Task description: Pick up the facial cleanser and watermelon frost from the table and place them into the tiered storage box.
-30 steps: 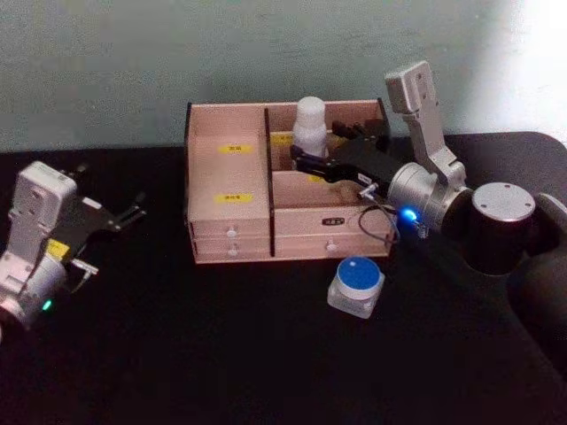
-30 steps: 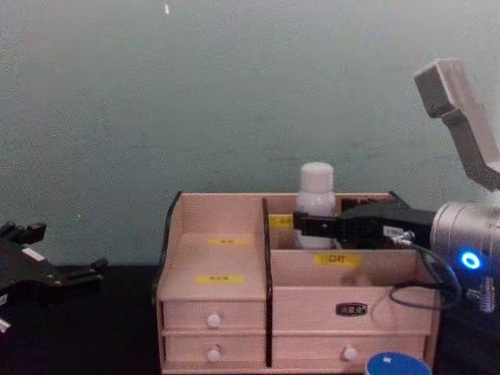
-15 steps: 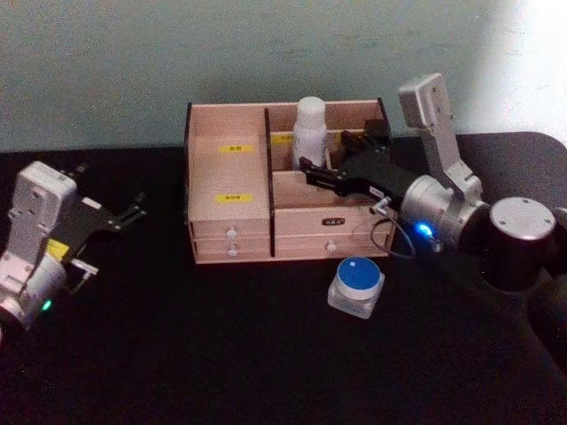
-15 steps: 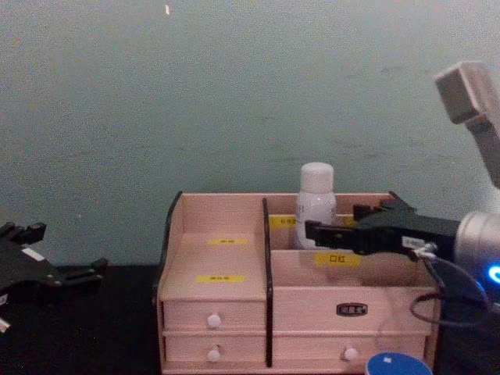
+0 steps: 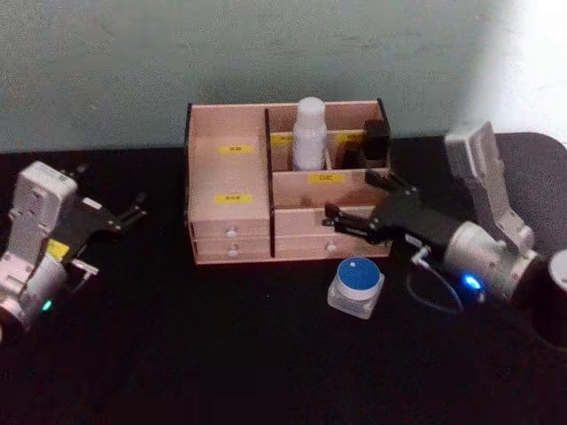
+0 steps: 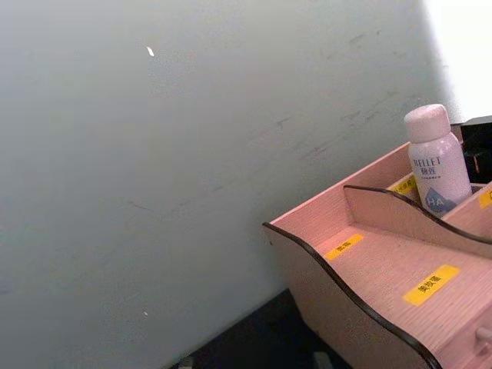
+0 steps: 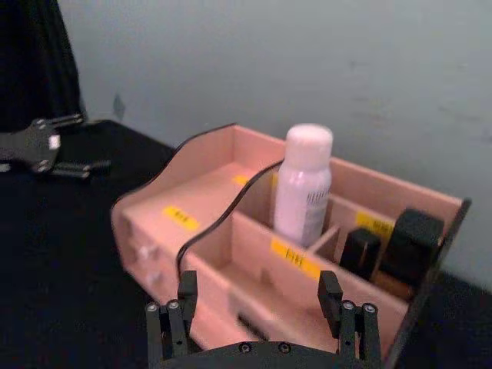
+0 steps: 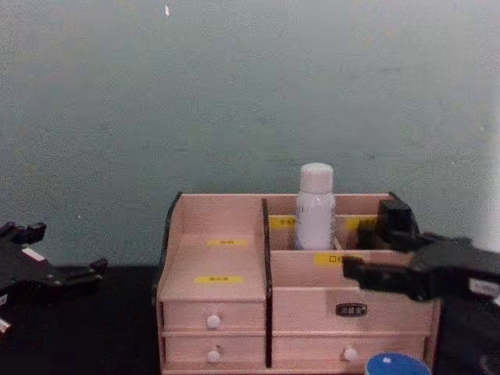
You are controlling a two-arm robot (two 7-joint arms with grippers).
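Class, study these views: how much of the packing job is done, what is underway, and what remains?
Done: the white bottle stands in a rear compartment of the tiered storage box. In hand: nothing; the right gripper is open in front of the box, the left gripper parked at the left. Left: the blue-lidded jar sits on the table.

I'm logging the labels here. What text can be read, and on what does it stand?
"MELLET", roughly, on the white bottle; smaller print below is blurred.
Yellow labels on the box: too blurred to read.
Dark plate on a drawer: too small to read.
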